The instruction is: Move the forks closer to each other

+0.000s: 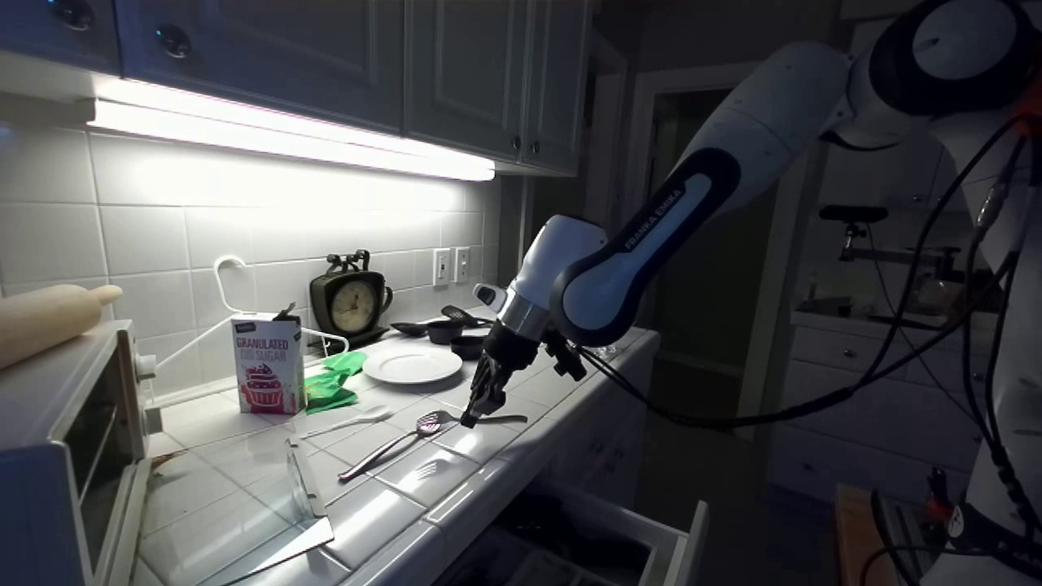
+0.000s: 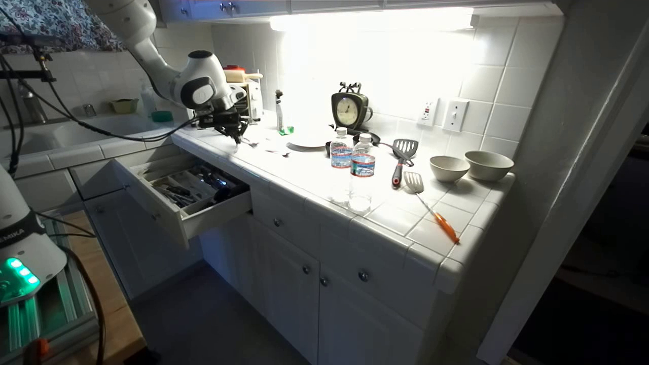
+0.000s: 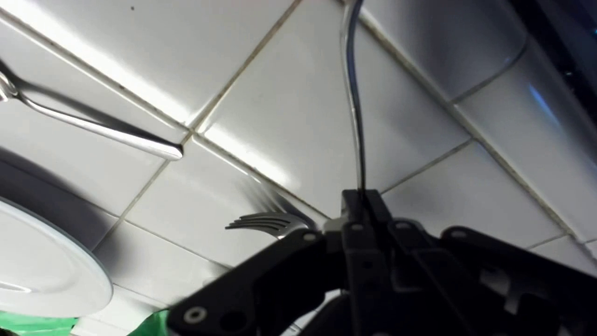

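Black fingers [image 3: 351, 205] pinch the slim metal stem of a fork [image 3: 354, 93] low over a white-tiled table [image 3: 280, 130], near its front edge and by a pulled-out drawer [image 2: 219, 215]; whether that fork touches the tile cannot be told. Just beside the grip, toward the back edge, a fork head [image 3: 268, 224] shows, its stem hidden by the fingers; in an exterior view a silver handle [image 1: 376, 456], likely its own, slants from near the fingers toward the front edge and the toaster oven [image 1: 89, 456] end. Farther out, what looks like a third fork [image 3: 98, 128], its head cut off at the wrist view's border, rests between the front edge and the white plate [image 3: 56, 266], nearer the plate, handle end toward the fingers. The forks should handle as light, stiff and unlikely to break, yet polished enough to slip. With a long stretch of stem jutting out on one side, the held one may pivot in the pinch; mid-handle, near the balance and across the narrow width, looks the surest place to take hold. A low, slow slide would best keep tines from snagging a neighbour.
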